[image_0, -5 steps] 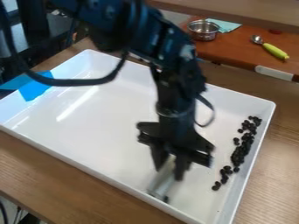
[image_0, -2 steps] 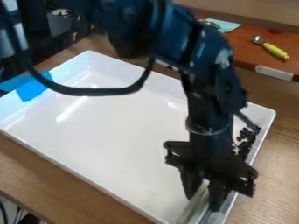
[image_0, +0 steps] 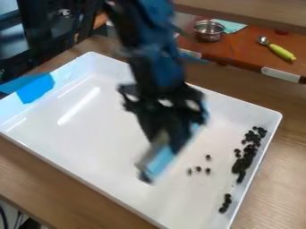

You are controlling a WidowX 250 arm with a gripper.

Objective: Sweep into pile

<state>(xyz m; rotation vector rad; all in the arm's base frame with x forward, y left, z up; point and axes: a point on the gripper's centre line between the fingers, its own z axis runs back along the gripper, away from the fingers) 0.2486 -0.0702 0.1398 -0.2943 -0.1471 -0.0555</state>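
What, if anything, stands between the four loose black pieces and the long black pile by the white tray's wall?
Nothing visible, only bare tray floor between loose pieces and pile. The gripper and its pale flat tool are on the opposite side.

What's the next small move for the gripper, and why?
I'd likely push the flat tool in the gripper rightward behind the four loose beans. They sit apart on the tray floor, the tool is already on their left, and the long pile lies beyond them by the right wall.
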